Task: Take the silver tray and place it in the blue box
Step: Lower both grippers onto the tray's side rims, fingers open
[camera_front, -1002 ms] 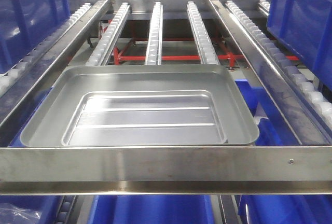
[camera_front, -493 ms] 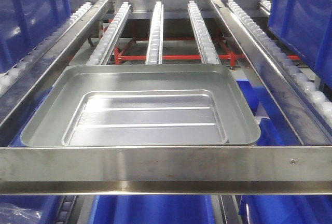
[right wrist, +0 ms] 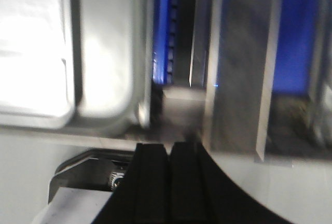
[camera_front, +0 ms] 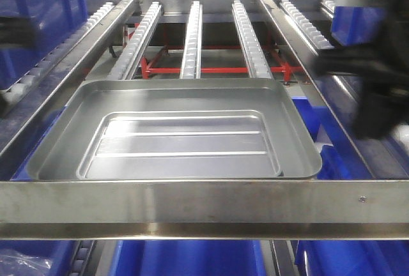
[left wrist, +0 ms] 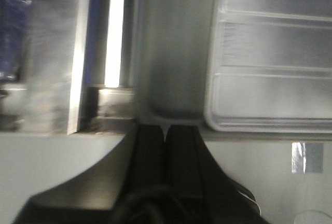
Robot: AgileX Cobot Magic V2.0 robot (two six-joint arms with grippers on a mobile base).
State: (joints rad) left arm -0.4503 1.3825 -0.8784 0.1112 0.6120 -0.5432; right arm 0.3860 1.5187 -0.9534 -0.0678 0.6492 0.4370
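Exterior front-facing view: a dark, blurred right arm [camera_front: 374, 65] now crosses the right side, where half a second ago only rollers and crate showed, and a dark smear [camera_front: 16, 30] has appeared at the left edge. The tray [camera_front: 172, 132] has not moved. It lies flat on the roller rails [camera_front: 192, 39], just behind the steel bar [camera_front: 204, 202]. The left gripper [left wrist: 164, 130] has its fingers pressed together close by the tray's rim, and the right gripper [right wrist: 168, 154] is likewise closed on nothing, near a tray corner. A blue box [camera_front: 38, 14] stands left, another [camera_front: 353, 23] right; their insides are hidden.
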